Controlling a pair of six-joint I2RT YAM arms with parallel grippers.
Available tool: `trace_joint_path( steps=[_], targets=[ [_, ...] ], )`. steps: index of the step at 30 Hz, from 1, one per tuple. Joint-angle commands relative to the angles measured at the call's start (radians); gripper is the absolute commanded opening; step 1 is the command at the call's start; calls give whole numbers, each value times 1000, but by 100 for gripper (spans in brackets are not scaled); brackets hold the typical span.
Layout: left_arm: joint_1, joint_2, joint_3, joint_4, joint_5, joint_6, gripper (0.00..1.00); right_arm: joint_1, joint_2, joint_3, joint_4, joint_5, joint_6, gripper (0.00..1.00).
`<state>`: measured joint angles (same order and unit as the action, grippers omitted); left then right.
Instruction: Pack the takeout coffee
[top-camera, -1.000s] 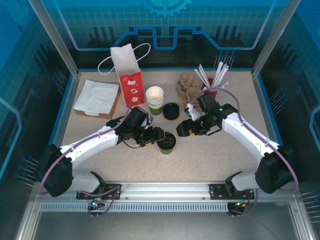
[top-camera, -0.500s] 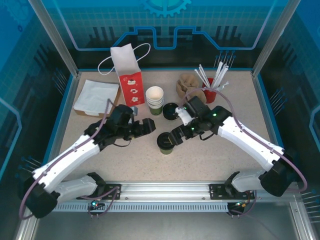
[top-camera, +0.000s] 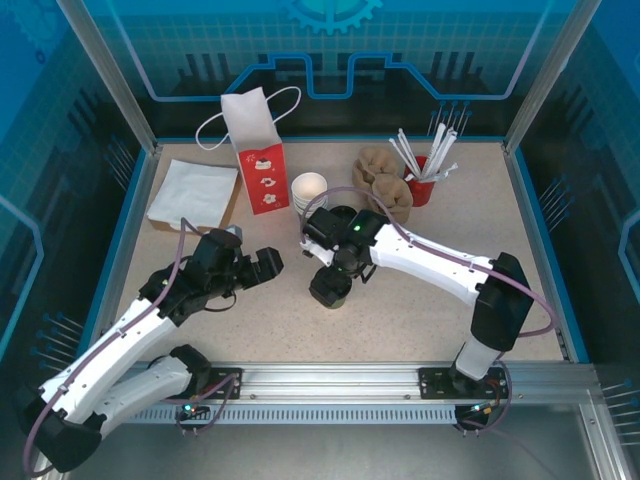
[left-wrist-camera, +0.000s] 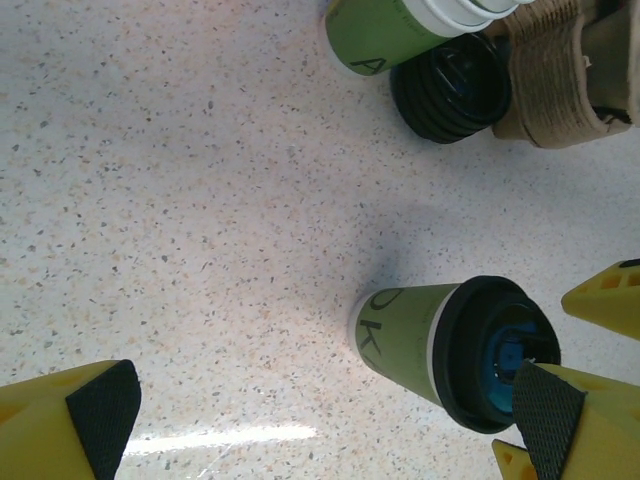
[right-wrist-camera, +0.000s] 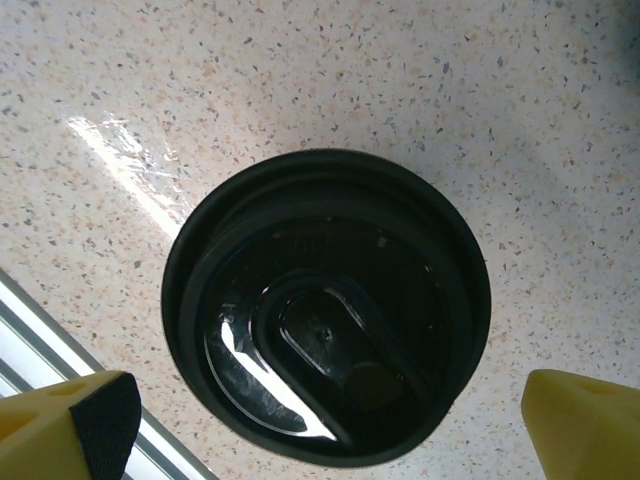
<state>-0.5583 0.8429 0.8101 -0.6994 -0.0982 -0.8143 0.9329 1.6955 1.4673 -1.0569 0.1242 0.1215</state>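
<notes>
Right hand (right-wrist-camera: 325, 425), wide open and empty, hangs over the takeout coffee (right-wrist-camera: 325, 300), partly hiding it; left hand (top-camera: 262, 266) open, empty too.

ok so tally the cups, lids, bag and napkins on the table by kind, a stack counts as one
lidded green coffee cup: 1
stack of lidless cups: 1
red cup of straws: 1
pile of loose black lids: 1
paper bag: 1
pile of white napkins: 1
total: 6

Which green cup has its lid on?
The lone cup at table centre, capped with a black lid; the stacked cups beside the red bag show open white rims.
</notes>
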Motion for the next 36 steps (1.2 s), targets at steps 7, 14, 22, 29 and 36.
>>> trace_joint_path(
  steps=[7,14,22,29,36],
  targets=[
    [10,-5,-13,-18,-15,-23,99,18,47,45,-38,-4,-50,100],
    [11,-5,-15,-18,-10,-26,99,24,75,60,-40,11,-62,100],
    [11,-5,-20,-12,-6,-28,99,38,118,77,-55,35,-79,100],
    [11,-3,-25,-9,-3,-28,99,56,145,83,-66,60,-96,100],
    [11,-4,-28,-9,-3,-29,99,57,168,74,-48,43,-100,100]
  ],
)
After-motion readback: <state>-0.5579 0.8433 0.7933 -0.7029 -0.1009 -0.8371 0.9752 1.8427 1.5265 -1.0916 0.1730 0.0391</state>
